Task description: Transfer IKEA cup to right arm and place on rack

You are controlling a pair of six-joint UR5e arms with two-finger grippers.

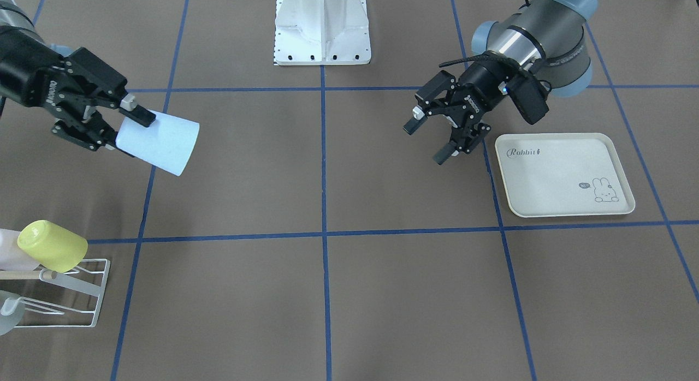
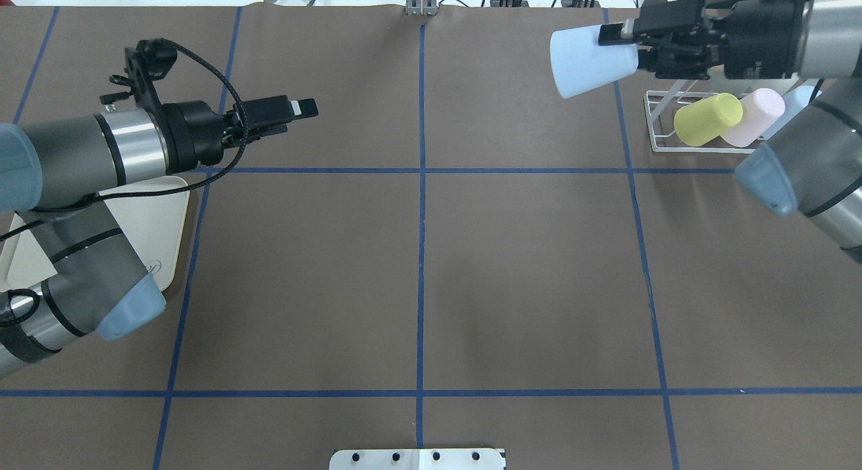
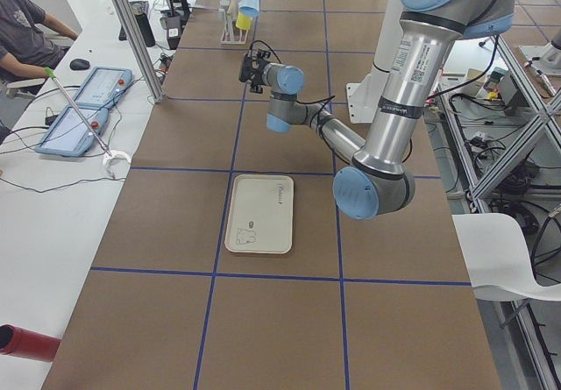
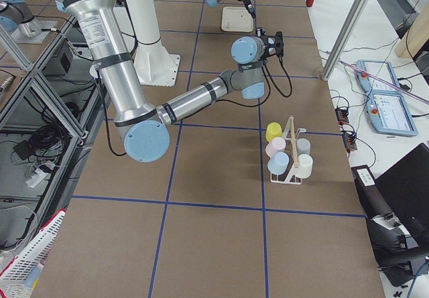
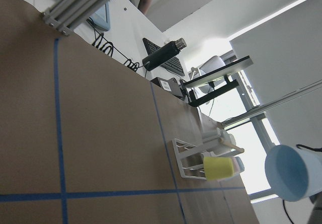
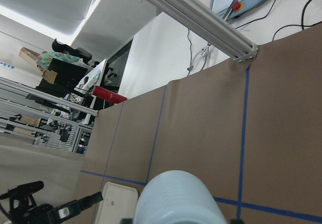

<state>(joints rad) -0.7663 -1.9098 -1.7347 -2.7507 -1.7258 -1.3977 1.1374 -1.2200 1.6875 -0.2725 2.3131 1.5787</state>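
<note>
The IKEA cup (image 1: 161, 141) is light blue and lies on its side in the air, open mouth toward the table's middle. My right gripper (image 1: 134, 132) is shut on its base end. Overhead, the cup (image 2: 591, 58) hangs just left of the rack (image 2: 663, 123), with the right gripper (image 2: 621, 47) behind it. The white wire rack (image 1: 82, 293) holds a yellow cup (image 1: 53, 245) and a pink cup (image 2: 757, 116). My left gripper (image 1: 428, 140) hangs open and empty next to the tray, far from the cup. The right wrist view shows the cup (image 6: 176, 199) close up.
A cream rabbit-printed tray (image 1: 562, 173) lies flat under the left arm. The white robot base (image 1: 322, 26) stands at the table's robot-side edge. Blue tape lines cross the brown table. A person sits at a side desk (image 3: 22, 31).
</note>
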